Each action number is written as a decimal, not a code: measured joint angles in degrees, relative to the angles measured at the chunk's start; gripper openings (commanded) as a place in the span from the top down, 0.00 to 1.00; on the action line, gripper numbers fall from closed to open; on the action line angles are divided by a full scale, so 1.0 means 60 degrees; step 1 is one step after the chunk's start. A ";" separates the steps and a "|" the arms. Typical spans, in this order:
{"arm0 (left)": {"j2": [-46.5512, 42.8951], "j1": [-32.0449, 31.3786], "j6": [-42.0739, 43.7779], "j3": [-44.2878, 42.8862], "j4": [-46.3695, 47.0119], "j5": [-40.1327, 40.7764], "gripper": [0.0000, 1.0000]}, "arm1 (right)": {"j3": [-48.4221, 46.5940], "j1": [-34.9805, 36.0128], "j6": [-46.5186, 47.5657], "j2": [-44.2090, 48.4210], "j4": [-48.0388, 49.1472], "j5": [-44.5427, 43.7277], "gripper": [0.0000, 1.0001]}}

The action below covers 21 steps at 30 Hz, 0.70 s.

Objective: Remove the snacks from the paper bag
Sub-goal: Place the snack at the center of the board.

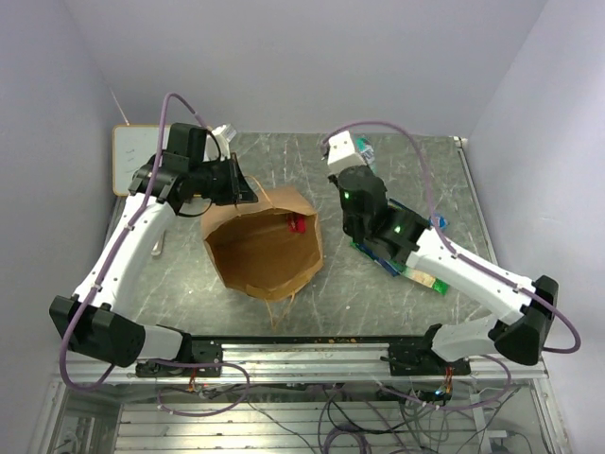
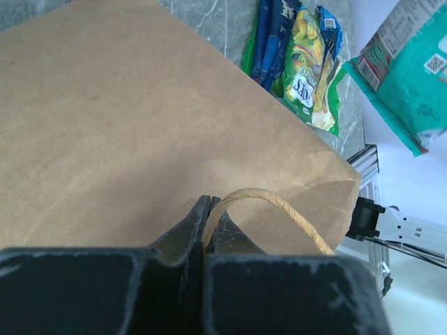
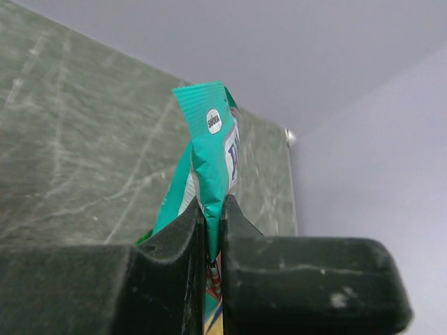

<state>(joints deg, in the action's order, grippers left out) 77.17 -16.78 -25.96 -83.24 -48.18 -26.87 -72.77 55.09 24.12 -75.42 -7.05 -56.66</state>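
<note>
A brown paper bag is being held by its twisted handle at the centre of the top view, mouth open, with a red packet seen inside. The handle is being pinched by the fully closed left gripper. At upper centre-right, a teal packet is being clamped by the closed right gripper. More packets are lying on the table at right.

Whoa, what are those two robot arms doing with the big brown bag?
They are packing snacks into it. The left claw pinches the twisted handle of the paper bag, steadying it. The right claw is shut on a teal snack packet, held up over the table. Several packets already lie on the table beside the bag, and something red shows inside it.
</note>
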 measured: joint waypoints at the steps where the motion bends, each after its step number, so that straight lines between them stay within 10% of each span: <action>1: -0.0022 0.0000 -0.0007 0.0069 0.0076 -0.0026 0.93 | -0.0186 -0.0284 -0.0707 -0.0157 -0.0619 -0.0098 1.00; 10: 0.0062 0.0033 -0.0033 0.0222 0.0135 -0.0091 0.93 | -0.3359 -0.2801 -0.7479 -0.1920 -0.7267 -0.0222 1.00; 21: 0.0124 0.0036 -0.0251 0.0568 0.0444 -0.0255 0.93 | -0.2878 -0.4342 -1.1468 -0.2612 -1.1245 0.1687 1.00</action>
<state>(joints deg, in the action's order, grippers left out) 77.91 -16.56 -27.46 -79.83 -45.52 -28.40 -90.04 29.04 -44.69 -91.09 -74.52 -46.54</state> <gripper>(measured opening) 0.076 0.045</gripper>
